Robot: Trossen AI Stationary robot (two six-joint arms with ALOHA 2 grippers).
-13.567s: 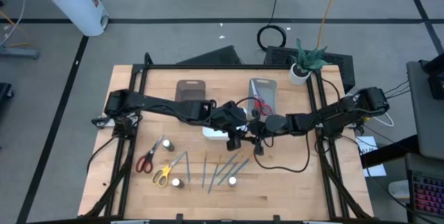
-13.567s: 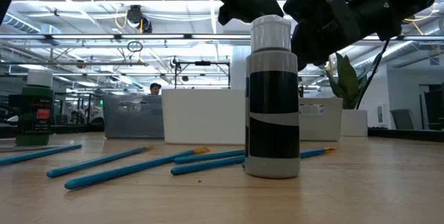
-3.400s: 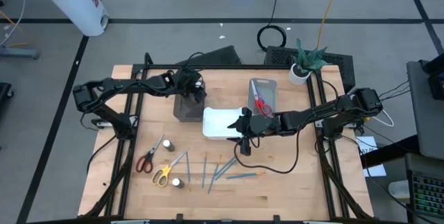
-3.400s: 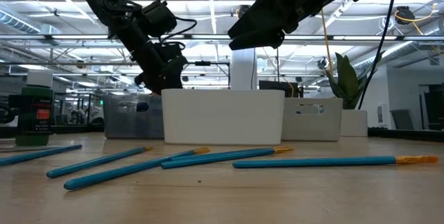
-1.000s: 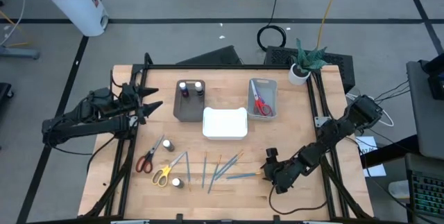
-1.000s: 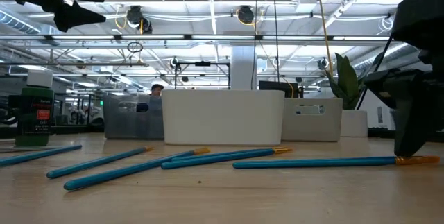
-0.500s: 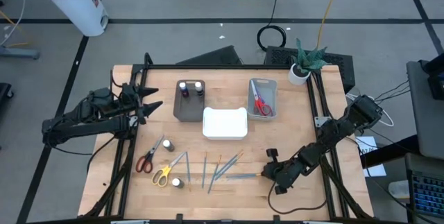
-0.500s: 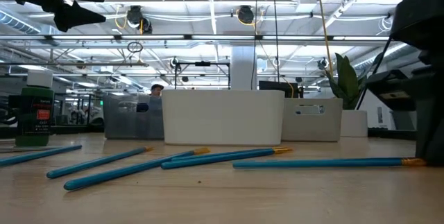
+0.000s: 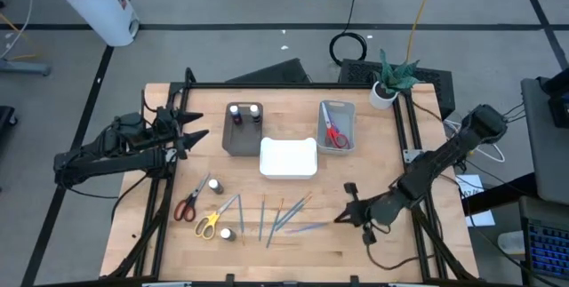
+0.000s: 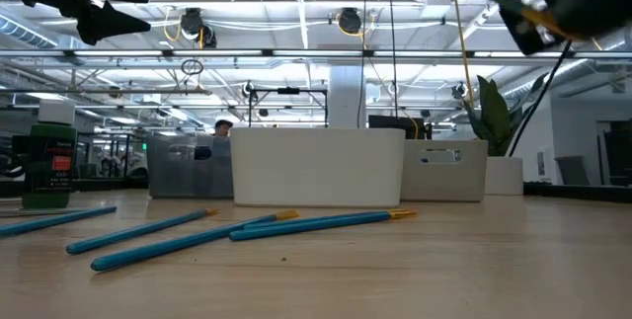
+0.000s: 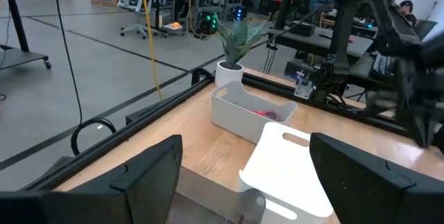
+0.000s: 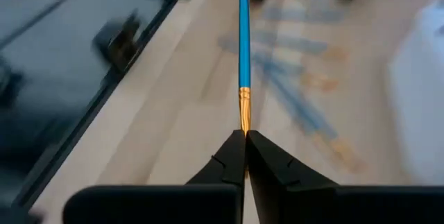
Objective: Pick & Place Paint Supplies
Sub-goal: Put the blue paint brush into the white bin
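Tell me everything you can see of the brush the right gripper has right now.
The brush is a thin, straight stick with a bright blue handle, a gold metal ferrule and a short tip that vanishes between the fingers. The right gripper is shut on that ferrule end, so the handle juts forward from it. In the high view the brush hangs over the table's front right part, near the other brushes. In the low view it is lifted clear of the tabletop.

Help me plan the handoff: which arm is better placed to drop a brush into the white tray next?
Right. The right gripper is shut on a blue brush, lifted off the table near the white tray. The left gripper hangs open and empty by the table's left edge.
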